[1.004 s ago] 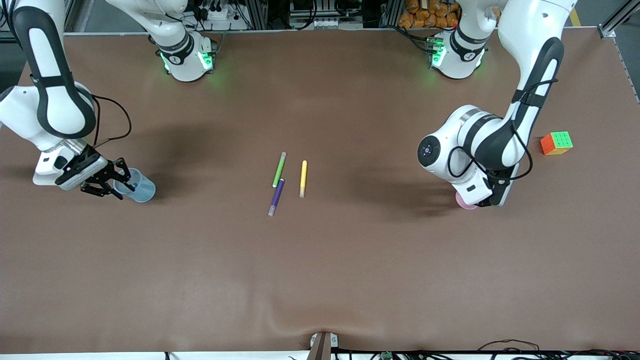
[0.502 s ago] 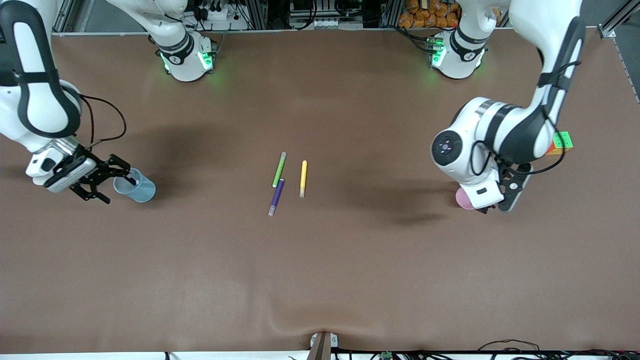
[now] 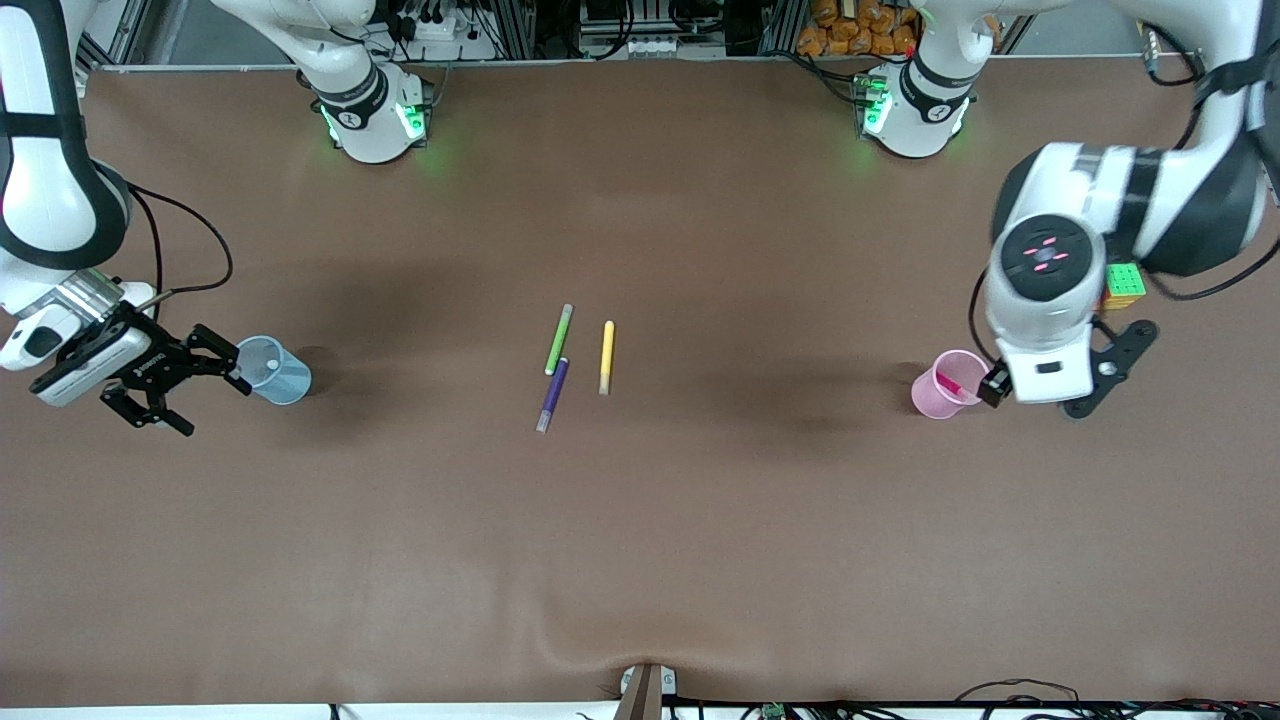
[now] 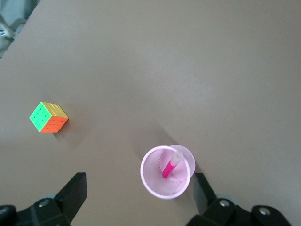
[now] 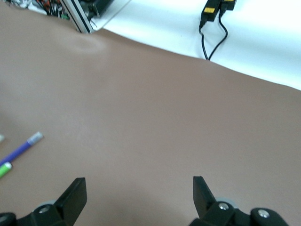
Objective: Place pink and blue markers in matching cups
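The pale pink cup [image 3: 938,392] stands upright toward the left arm's end of the table, with the pink marker [image 3: 951,381] leaning inside it. In the left wrist view the marker [image 4: 170,165] rests cap-up in the cup [image 4: 151,182]. My left gripper [image 4: 139,197] hangs open above the cup, holding nothing. The pale blue cup [image 3: 278,374] stands toward the right arm's end, and a pale tip of the blue marker shows inside it. My right gripper [image 3: 195,385] is open and empty just beside that cup, and its wrist view shows only bare table between its fingers [image 5: 75,193].
A green pen [image 3: 559,339], a yellow pen [image 3: 606,357] and a dark purple pen [image 3: 552,394] lie together mid-table. A colourful puzzle cube [image 3: 1125,285] sits near the left arm's end, partly hidden by that arm; it also shows as the cube [image 4: 48,117] in the left wrist view.
Both grippers opened and drew back from their cups. The left hand lifted away, uncovering the pink cup with the marker in it. The right hand backed off the blue cup.
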